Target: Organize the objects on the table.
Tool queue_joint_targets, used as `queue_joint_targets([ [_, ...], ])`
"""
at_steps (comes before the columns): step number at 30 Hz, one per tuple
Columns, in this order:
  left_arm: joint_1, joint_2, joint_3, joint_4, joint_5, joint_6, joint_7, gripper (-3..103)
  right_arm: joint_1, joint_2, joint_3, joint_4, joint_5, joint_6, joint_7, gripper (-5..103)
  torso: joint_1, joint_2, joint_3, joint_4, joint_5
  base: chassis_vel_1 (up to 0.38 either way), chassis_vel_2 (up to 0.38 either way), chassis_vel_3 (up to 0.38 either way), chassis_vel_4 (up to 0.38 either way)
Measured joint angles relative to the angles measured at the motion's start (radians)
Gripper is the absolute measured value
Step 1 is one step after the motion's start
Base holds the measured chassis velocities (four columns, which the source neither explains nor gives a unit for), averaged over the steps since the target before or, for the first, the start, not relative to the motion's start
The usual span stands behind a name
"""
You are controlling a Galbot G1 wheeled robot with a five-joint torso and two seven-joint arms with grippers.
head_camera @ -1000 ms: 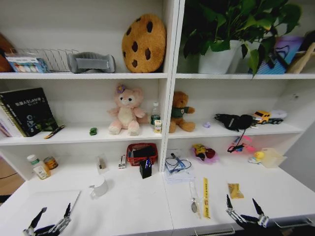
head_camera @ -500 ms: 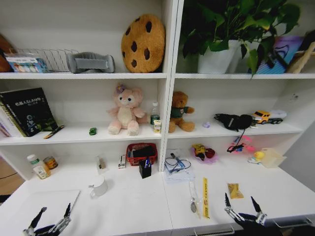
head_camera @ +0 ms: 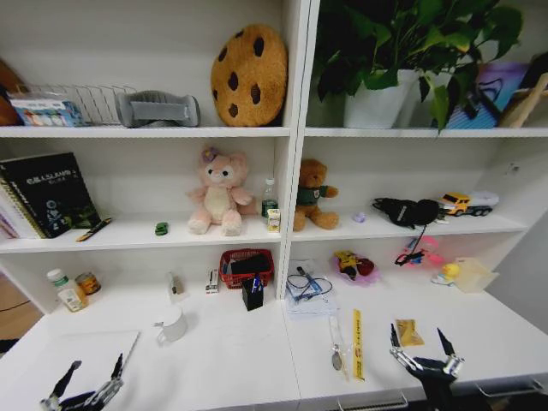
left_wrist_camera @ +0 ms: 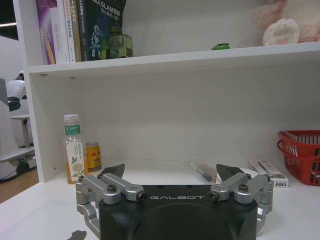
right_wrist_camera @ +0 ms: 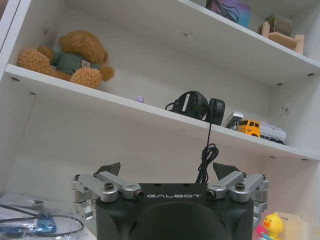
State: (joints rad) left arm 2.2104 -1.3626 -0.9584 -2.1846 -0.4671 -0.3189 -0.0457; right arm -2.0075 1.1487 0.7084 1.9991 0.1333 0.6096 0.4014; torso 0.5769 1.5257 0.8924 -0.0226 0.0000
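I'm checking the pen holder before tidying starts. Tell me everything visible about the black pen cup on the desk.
The black pen cup is a small, dark, boxy holder, matte and probably plastic. It stands upright on the white table, near the back, directly in front of the red mesh basket and beside the shelf's central divider. Something blue-tipped pokes from its open top. Whether it touches the basket cannot be told. No gripper is near it.

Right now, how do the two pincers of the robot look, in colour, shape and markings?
Both look alike. The left pincer and the right pincer each have a black body with "GALBOT" in pale letters on the front, silver metal linkage arms with dark screws, and two dark pointed fingertips. In the head view they appear as thin dark prongs on silver links.
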Motion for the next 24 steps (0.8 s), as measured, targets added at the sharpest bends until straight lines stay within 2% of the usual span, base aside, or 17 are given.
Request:
queue_joint_targets([
  [13,0.0,0.0,0.0,0.0,0.0,0.0,0.0,100,-0.012,0.012,-0.024,0.02,0.005,-0.003,-0.023,100,0.0,0.0,0.0,0.0,0.0001,0.017,-0.02,-0.02,0.022],
  [24,0.0,0.0,0.0,0.0,0.0,0.0,0.0,100,-0.01,0.008,-0.024,0.018,0.013,-0.003,-0.025,100,0.0,0.0,0.0,-0.0002,-0.0001,0.18,-0.16,-0.171,0.165],
])
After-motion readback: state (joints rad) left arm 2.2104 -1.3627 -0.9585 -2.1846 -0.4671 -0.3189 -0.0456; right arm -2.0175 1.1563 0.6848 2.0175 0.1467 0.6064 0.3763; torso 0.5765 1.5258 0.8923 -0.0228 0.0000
